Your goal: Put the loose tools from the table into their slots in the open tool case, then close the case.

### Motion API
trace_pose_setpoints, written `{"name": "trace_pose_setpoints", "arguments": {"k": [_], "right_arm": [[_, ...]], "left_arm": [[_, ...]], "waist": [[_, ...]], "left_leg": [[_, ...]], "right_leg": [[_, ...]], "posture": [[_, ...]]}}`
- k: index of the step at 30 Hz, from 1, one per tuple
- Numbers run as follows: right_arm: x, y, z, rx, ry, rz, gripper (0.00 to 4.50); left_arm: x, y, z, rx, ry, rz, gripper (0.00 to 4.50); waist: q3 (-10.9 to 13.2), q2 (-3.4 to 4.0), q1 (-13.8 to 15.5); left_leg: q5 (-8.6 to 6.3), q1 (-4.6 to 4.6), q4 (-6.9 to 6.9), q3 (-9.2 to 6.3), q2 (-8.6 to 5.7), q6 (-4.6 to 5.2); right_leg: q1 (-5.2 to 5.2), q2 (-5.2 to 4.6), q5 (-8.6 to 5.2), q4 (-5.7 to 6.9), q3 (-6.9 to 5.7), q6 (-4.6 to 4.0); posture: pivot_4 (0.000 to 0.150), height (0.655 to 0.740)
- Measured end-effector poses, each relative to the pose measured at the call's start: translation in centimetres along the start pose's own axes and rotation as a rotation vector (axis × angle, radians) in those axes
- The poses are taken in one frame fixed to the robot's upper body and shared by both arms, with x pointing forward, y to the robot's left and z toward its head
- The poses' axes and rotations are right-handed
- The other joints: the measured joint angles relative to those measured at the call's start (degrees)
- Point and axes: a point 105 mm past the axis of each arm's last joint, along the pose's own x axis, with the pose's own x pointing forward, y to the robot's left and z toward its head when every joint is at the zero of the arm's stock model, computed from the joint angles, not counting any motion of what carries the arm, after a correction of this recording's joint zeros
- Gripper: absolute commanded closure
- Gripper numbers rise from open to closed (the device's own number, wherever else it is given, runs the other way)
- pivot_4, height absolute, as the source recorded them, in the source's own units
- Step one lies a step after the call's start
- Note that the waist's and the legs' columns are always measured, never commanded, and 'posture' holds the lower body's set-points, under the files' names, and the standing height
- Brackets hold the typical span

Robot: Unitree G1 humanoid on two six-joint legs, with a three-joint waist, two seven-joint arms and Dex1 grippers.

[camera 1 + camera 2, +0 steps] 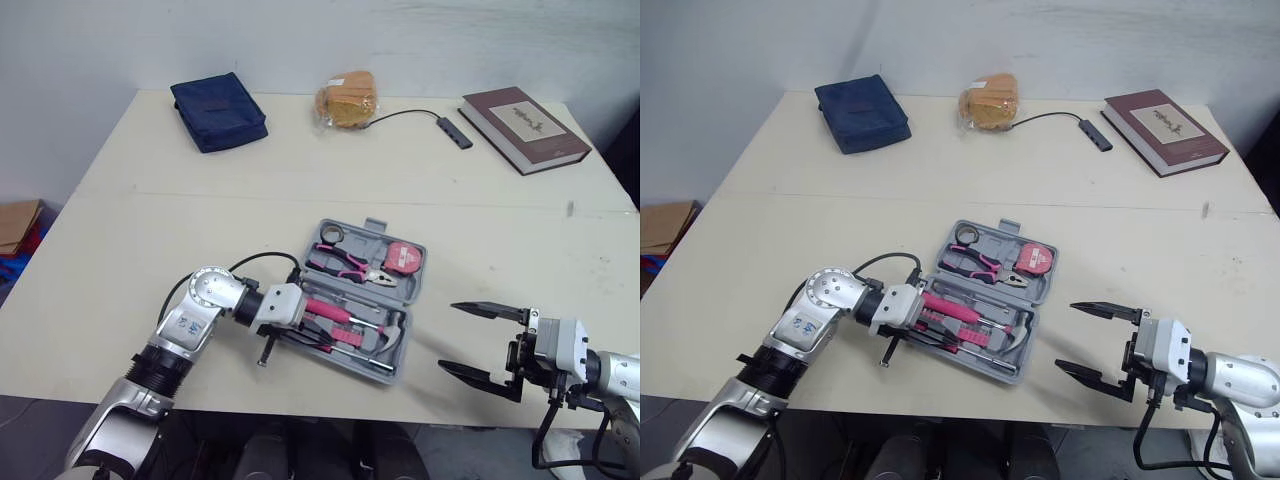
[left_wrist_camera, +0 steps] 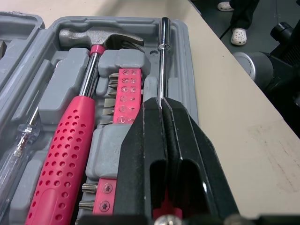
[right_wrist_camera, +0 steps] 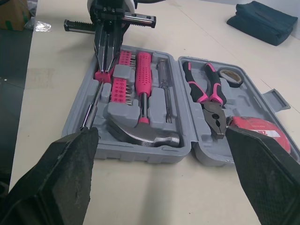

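While L hand (image 2: 161,107) pinches driver (image 2: 161,56), shaft along case (image 3: 150,152) side by table (image 1: 150,200) front edge, R hand (image 1: 447,337) hangs spread, farther off.

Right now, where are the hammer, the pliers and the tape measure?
hammer (image 3: 140,133), right wrist view, on its steel head
pliers (image 3: 214,89), right wrist view, on one handle
tape measure (image 1: 404,257), left eye view, on its red face

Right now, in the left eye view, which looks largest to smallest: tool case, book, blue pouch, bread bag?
1. Tool case, also nearest the camera.
2. Book and blue pouch, too alike to rank.
3. Bread bag.
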Motion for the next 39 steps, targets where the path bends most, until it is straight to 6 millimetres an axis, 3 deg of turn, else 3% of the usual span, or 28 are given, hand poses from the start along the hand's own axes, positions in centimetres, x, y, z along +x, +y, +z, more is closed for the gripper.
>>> {"name": "trace_pose_setpoints", "arguments": {"k": [5, 9, 13, 16, 18, 21, 24, 27, 30, 35, 39], "right_arm": [[-0.1, 0.0, -0.2, 0.006, 0.004, -0.003, 0.0], [-0.1, 0.0, -0.2, 0.003, 0.009, -0.004, 0.0], [0.0, -0.3, -0.3, 0.004, 0.008, -0.031, 0.0], [0.0, -1.0, -1.0, 0.037, 0.072, -0.106, 0.0], [-0.6, -1.4, -2.6, 0.074, 0.228, -0.158, 0.0], [-0.5, -1.6, -2.6, 0.065, 0.234, -0.184, 1.41], [-0.4, -1.7, -2.7, 0.059, 0.248, -0.192, 2.78], [0.3, -1.6, -3.3, 0.048, 0.27, -0.178, 4.23], [0.9, -1.5, -4.0, 0.052, 0.293, -0.172, 4.42], [3.3, -1.8, -5.3, 0.045, 0.304, -0.142, 4.42], [4.8, -1.9, -5.6, 0.039, 0.296, -0.114, 4.42]], "left_arm": [[0.4, 0.0, -0.5, -0.026, 0.066, 0.012, 4.47], [0.6, 0.2, -0.7, -0.039, 0.089, 0.022, 4.47], [0.3, 0.4, -0.7, -0.02, 0.109, 0.028, 4.47], [-0.1, 0.1, -0.5, -0.046, 0.035, 0.034, 4.47], [-1.3, -0.2, 0.8, -0.121, -0.121, 0.035, 4.47], [-4.9, 1.8, 2.7, -0.124, -0.186, 0.161, 4.5], [-7.0, 3.4, 3.5, -0.107, -0.187, 0.27, 4.5], [-9.0, 4.9, 0.5, -0.17, -0.076, 0.415, 4.5], [-9.8, 5.5, -2.3, -0.226, 0.025, 0.498, 4.5], [-7.6, 6.4, -4.2, -0.3, 0.023, 0.534, 4.5], [-6.6, 6.7, -4.6, -0.306, 0.022, 0.546, 4.5]], "waist": [[-0.45, 0.1, -0.01], [-0.52, 0.12, -0.03], [-0.69, 0.17, -0.08], [-0.73, 0.27, -0.38], [-0.59, 0.15, -0.47], [-0.52, 0.05, -0.17], [-0.52, 0.04, -0.08], [-0.5, 0.01, -0.19], [-0.46, -0.06, -0.16], [-0.42, -0.14, -0.06], [-0.41, -0.15, -0.14]], "left_leg": [[-0.01, 0.21, 0.0, 0.01, 0.0, 0.02], [-0.34, 0.95, -0.16, -0.04, 0.06, 0.37], [-0.39, 0.95, -0.18, -0.1, 0.1, 0.32], [-0.31, 0.86, -0.18, -0.03, 0.15, 0.15], [-0.21, 0.57, -0.16, -0.11, 0.09, 0.02], [-0.02, 0.45, -0.16, -0.3, 0.02, -0.19], [-0.04, 0.47, -0.16, -0.21, 0.0, -0.14], [-0.06, 0.48, -0.16, -0.14, 0.01, -0.11], [-0.06, 0.41, -0.17, -0.11, 0.02, -0.11], [-0.06, 0.34, -0.15, -0.02, 0.0, -0.06], [0.08, -0.08, -0.1, -0.01, 0.01, -0.11]], "right_leg": [[0.17, -0.02, -0.01, -0.11, 0.03, -0.01], [0.97, -0.03, -0.04, -0.34, 0.0, -0.06], [0.98, -0.08, -0.06, -0.36, 0.07, -0.11], [0.81, -0.22, -0.1, -0.24, 0.13, -0.17], [0.47, -0.58, -0.16, -0.02, 0.12, -0.28], [0.39, -0.46, -0.19, 0.02, -0.08, -0.33], [0.41, -0.13, -0.16, -0.01, -0.14, -0.24], [0.4, -0.06, -0.15, -0.05, -0.12, -0.19], [0.31, -0.05, -0.15, -0.04, -0.11, -0.19], [0.19, -0.07, -0.11, -0.01, -0.05, -0.13], [-0.19, -0.03, -0.09, 0.21, -0.06, -0.12]], "posture": [[0.15, 0.74], [0.15, 0.74], [0.15, 0.74], [0.15, 0.74], [0.15, 0.74], [0.15, 0.74], [0.15, 0.74], [0.15, 0.74], [0.15, 0.74], [0.15, 0.74], [0.15, 0.74]]}}
